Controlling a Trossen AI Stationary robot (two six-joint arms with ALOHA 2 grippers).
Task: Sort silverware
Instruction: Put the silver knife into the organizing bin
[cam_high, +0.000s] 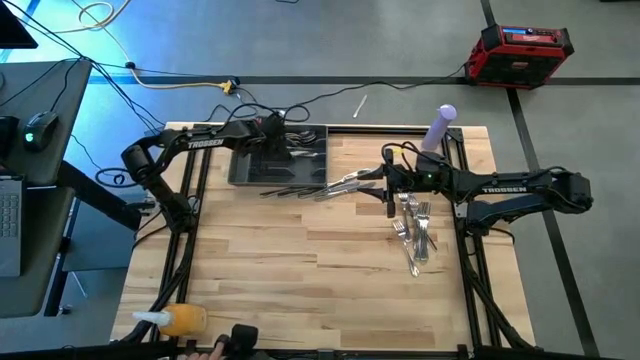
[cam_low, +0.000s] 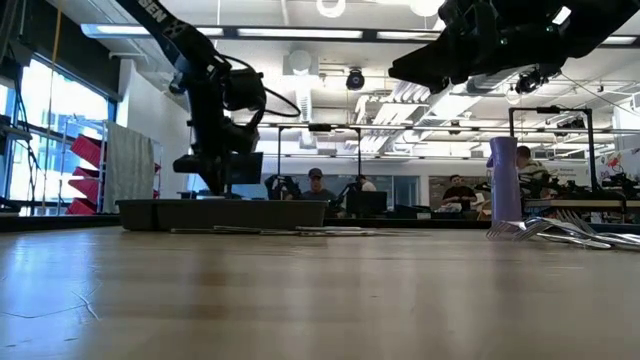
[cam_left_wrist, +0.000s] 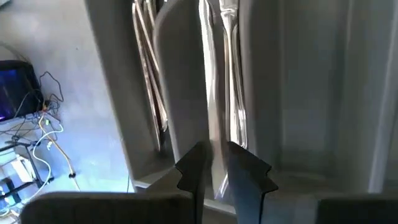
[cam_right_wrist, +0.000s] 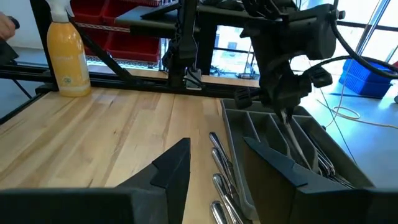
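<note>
The dark grey compartmented tray (cam_high: 250, 165) stands at the table's far left of centre, with silverware (cam_high: 305, 140) lying in its compartments. My left gripper (cam_left_wrist: 219, 174) is over the tray, shut on one slim silver piece (cam_right_wrist: 291, 134). Several more pieces (cam_high: 340, 186) lie on the wood by the tray's near side. A pile of forks and other silverware (cam_high: 415, 235) lies at the right. My right gripper (cam_right_wrist: 224, 165) hovers open above the pieces beside the tray, holding nothing. My left gripper pinches the slim silver piece (cam_left_wrist: 216, 152) between its two fingertips, near the piece's upper end. The fingers come from above, slanting down. The piece hangs below them, tilted, its lower end (cam_right_wrist: 303, 158) down inside a tray compartment among other pieces.
A purple cylinder (cam_high: 440, 125) stands at the table's far right. An orange spray bottle (cam_high: 180, 320) stands at the near left edge. Black frame rails run along the table's sides. There is open wood in the middle and near parts. People sit in the room beyond.
</note>
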